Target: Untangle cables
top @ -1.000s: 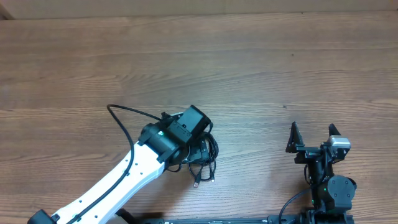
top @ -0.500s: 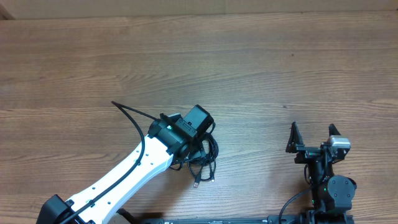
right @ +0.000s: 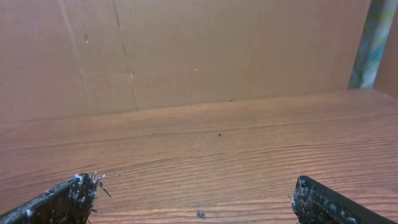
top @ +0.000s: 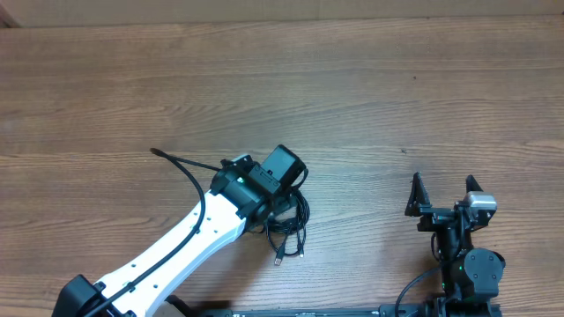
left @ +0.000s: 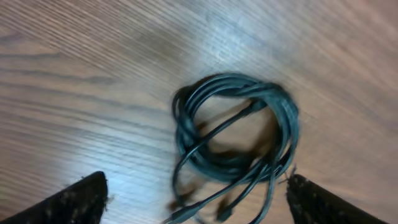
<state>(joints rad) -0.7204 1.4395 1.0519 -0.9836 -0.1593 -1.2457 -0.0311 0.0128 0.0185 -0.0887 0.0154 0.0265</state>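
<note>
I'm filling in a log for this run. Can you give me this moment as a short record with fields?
cables: thin black cords bunched in one tangled coil on the wooden table
left gripper: open, above the coil, one finger on each side, holding nothing
right gripper: open, empty, well away from the coil
status: no cord pulled free of the coil

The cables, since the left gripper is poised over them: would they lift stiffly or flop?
Probably floppy: the cables are thin cords lying in loose loops. Likely light, so a pinch on one strand may drag the whole interlaced coil.
</note>
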